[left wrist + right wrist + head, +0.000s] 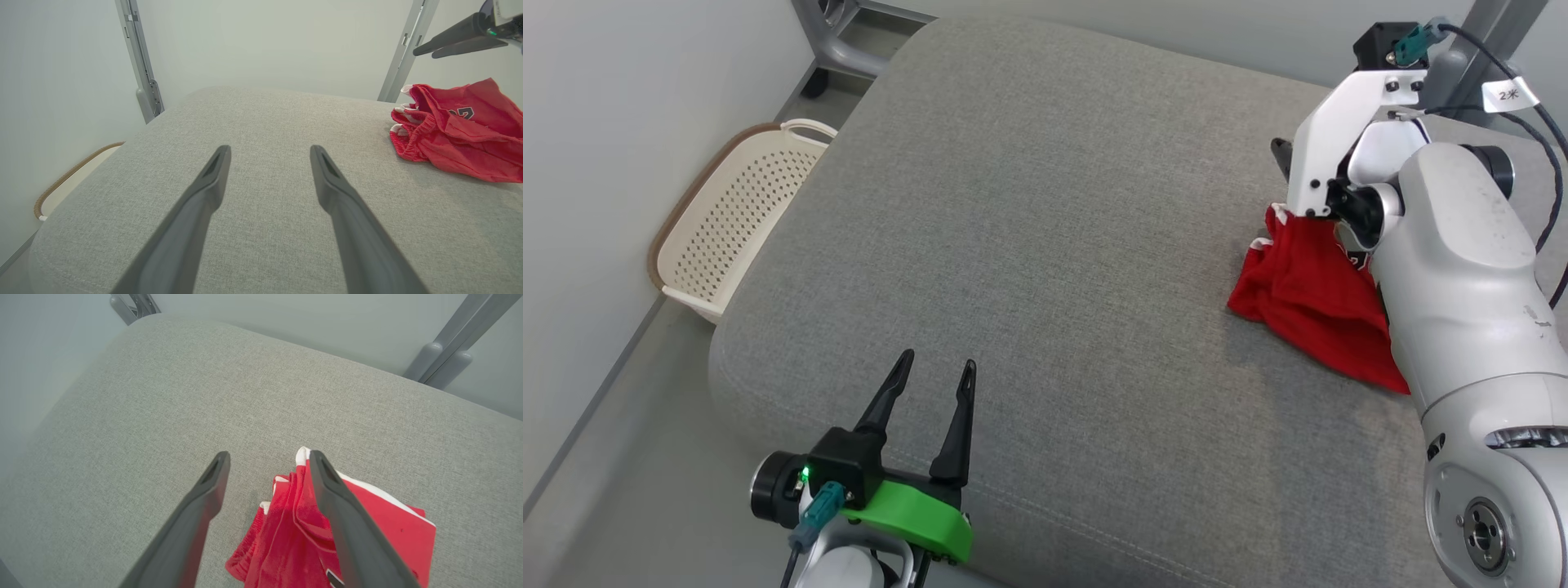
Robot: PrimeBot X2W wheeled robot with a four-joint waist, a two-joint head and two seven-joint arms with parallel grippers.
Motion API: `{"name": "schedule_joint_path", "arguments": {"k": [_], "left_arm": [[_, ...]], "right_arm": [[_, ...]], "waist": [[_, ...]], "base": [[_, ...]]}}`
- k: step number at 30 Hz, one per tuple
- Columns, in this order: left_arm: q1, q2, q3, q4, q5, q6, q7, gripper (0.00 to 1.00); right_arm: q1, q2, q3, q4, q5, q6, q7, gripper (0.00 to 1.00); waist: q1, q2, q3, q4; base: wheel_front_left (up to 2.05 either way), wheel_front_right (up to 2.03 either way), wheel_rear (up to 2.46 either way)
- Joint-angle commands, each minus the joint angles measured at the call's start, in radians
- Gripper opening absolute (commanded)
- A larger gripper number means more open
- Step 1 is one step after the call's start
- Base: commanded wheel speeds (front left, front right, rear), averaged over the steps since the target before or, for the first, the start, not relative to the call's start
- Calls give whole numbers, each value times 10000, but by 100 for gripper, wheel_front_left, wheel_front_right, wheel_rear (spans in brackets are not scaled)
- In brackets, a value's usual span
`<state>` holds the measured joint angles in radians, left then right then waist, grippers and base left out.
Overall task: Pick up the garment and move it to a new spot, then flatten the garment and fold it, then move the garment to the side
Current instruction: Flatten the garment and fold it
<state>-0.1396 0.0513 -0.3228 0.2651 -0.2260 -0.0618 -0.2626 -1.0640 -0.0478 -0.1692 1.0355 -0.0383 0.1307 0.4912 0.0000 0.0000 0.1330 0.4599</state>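
Jaws stand apart on both; right gripper (269,455) hangs over the bunched red garment (1307,302) at right; left gripper (937,360) sits lower left; this fits a grab coming or a put-down done.

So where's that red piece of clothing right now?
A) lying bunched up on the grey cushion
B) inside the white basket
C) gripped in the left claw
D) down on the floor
A: the red clothing lies crumpled on the grey cushion, with the right claw open above it and not gripping it.
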Motion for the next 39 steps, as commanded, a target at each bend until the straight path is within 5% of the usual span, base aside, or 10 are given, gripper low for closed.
{"name": "schedule_joint_path", "arguments": {"k": [1,15,19,39], "left_arm": [[12,-1,52,-33,78,71,-24,100],[179,79,294,-170,243,20,-26,100],[159,78,321,-183,249,-18,-24,100],[-86,34,153,-2,164,-129,-26,100]], "right_arm": [[-90,-58,-20,-44,25,-2,-147,100],[1089,-1374,-868,-365,-446,-2,-993,98],[1536,-1469,-1293,-412,-497,-2,-931,0],[2059,-189,-126,106,64,-2,-752,0]], "waist": [[0,0,-88,-150],[0,0,-348,-996],[0,0,-282,-1145],[0,0,-224,-768]], "base": [[0,0,0],[0,0,0],[0,0,0],[0,0,0]]}}
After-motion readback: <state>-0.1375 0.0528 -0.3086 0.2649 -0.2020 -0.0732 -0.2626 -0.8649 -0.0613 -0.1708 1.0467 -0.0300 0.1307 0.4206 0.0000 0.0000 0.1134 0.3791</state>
